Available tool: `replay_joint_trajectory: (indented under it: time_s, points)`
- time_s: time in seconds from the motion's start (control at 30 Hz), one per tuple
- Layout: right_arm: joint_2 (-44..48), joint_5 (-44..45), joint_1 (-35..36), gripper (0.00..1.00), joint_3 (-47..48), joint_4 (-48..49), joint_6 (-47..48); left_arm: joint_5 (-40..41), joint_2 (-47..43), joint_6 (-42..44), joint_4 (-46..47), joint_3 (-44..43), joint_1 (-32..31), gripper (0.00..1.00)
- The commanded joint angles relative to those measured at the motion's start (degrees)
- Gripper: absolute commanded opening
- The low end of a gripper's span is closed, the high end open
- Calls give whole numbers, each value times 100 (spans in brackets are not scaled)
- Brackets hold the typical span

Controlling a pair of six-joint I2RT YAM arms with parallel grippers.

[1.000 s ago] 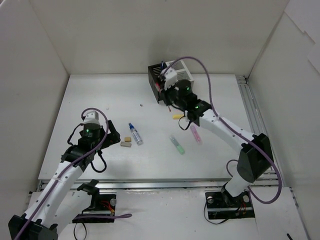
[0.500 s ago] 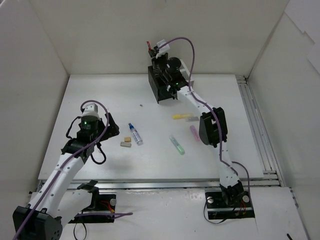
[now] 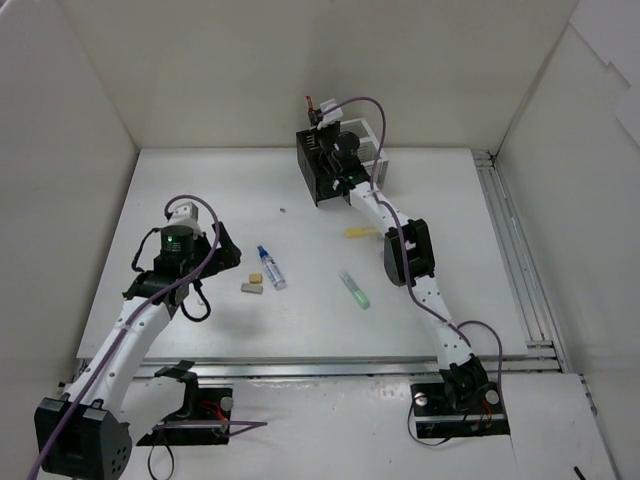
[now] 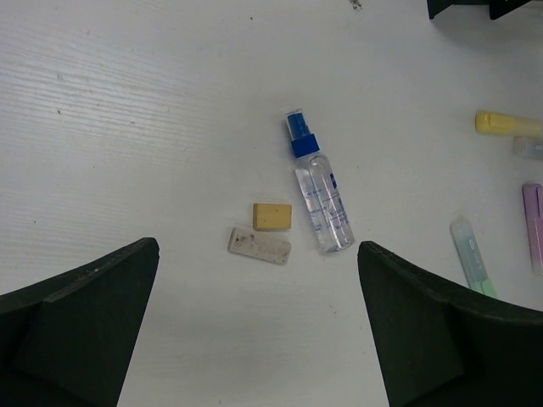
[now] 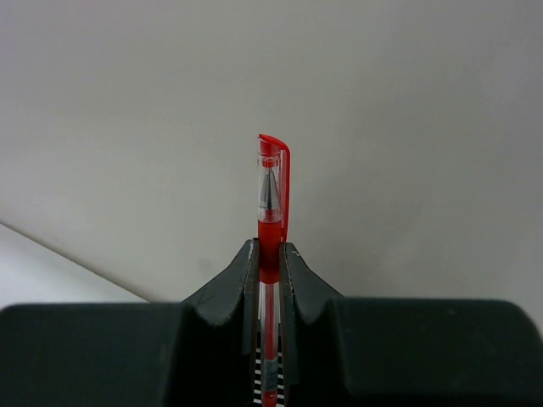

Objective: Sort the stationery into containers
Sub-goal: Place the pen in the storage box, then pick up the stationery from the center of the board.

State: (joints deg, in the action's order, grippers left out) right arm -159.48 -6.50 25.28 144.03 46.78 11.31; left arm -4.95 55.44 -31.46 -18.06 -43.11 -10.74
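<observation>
Presently, the right gripper stands raised above the far end of the table, over the black organizer cube, with its outline against the back wall in the top view. Its fingers are pressed together on a red pen, pinching the barrel just below the cap; the capped end projects beyond the fingertips and the rest of the barrel runs back between them. The pen is clear of both containers and touches nothing but the gripper. The white mesh cube adjoins the black one on its right side. The left gripper hangs low over the near left part of the table with its fingers spread wide and nothing between them. Directly ahead of it lie a tan eraser and a grey eraser, just beside each other, and to their right a clear spray bottle with a blue cap, flat on its side with the cap pointing away from the arm. Further right on the table are a yellow highlighter, a green highlighter and a pink highlighter, all lying loose and well apart from the containers; the right arm's forearm hides the pink one in the overhead view
</observation>
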Motion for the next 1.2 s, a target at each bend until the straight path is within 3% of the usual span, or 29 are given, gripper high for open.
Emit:
replay_joint_trajectory:
  time_s: [0.0,0.27,0.33,0.63,0.67,0.7,0.8,0.9,1.0,1.03,1.17]
  points:
    - [277,-26,-190,0,-207,832,-383,-155,72,79,356,-215,46,100]
    - [953,-220,-67,23,-1314,982,-50,-190,125,35,356,-259,46,100]
    - [1330,-220,-32,37,-1508,1017,-6,-208,125,52,330,-285,46,100]
    - [3606,-343,206,79,-3133,1061,196,-173,-384,79,163,-285,-6,100]
    - [3860,-369,232,84,-3648,1061,213,-164,-454,53,128,-277,-7,100]
    - [4411,-430,276,98,-3984,1043,240,-138,-481,-8,23,-277,-7,100]
    - [5719,-387,320,98,-5609,1052,-84,-120,-517,-88,-144,-268,-60,100]
    - [7099,-272,320,98,-7419,982,-1085,-199,-464,-123,-171,-233,-183,100]
    - [8235,-203,460,98,-8705,28,-1622,-173,-385,-123,-189,-224,-332,100]
    - [8466,-133,530,98,-8855,-1142,-1649,-129,-376,-106,-206,-259,-419,100]
    - [9022,1392,1013,98,-8848,-3962,-1973,-94,-219,-1,-259,-443,-683,100]
